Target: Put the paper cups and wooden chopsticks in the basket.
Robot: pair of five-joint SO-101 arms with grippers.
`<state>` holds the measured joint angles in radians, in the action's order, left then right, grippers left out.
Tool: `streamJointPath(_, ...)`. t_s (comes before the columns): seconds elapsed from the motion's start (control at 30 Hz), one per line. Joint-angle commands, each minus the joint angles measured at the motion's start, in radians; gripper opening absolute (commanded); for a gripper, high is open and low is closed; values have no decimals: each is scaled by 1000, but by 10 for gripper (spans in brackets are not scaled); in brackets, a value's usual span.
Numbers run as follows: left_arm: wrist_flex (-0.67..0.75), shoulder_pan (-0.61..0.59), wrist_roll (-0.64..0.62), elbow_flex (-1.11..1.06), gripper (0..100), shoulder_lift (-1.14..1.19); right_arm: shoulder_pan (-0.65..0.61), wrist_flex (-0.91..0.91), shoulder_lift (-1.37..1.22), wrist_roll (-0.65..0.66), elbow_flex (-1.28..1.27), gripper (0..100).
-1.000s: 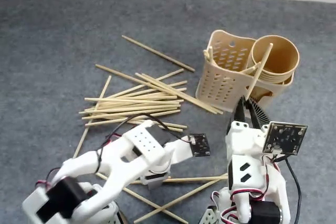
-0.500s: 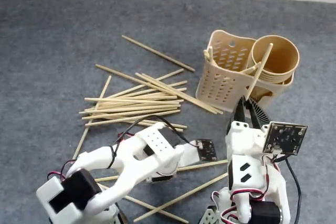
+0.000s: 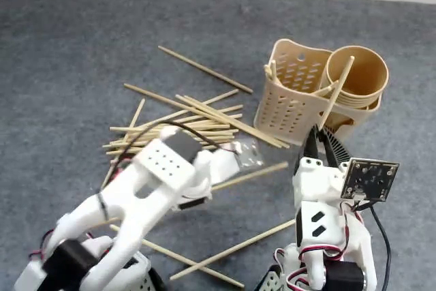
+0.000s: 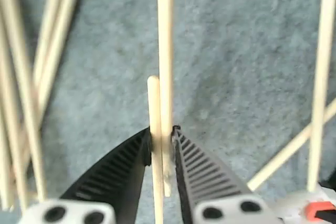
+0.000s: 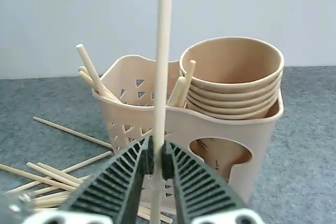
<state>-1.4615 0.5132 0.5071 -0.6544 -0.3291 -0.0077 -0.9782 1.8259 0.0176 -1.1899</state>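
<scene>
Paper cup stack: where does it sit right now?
In the high view the paper cup stack is nested in the basket's right-hand compartment, beside the perforated compartment holding a few chopsticks, just beyond the right gripper.

No readable text; perhaps faint, illegible print on one paper cup (image 5: 220,153)

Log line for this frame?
left gripper: shut on chopstick pair | right gripper: shut on single chopstick | paper cups: stacked in basket
</scene>
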Motion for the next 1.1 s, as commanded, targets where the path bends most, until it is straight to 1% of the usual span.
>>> streamJointPath(0.0,-48,-99,17,70,6,-170,5,27,13,-3,10,5)
streamJointPath(0.1,-95,-131,17,104,6,-240,4,36,13,-3,12,5)
streamJointPath(0.3,-158,-143,14,142,6,-337,4,183,13,-3,12,5)
streamJointPath(0.47,-158,-143,11,143,6,-410,2,401,12,-3,12,5)
streamJointPath(0.57,-158,-150,9,143,6,-460,-24,509,12,-2,12,5)
streamJointPath(0.7,-150,-213,-58,143,6,-504,-71,633,10,48,12,5)
streamJointPath(0.8,-150,-254,-74,143,6,-533,-127,739,10,86,12,5)
streamJointPath(1.0,-135,-311,-75,143,6,-618,-142,894,1,87,12,5)
streamJointPath(1.07,-135,-329,-89,143,6,-645,-142,932,-54,94,18,5)
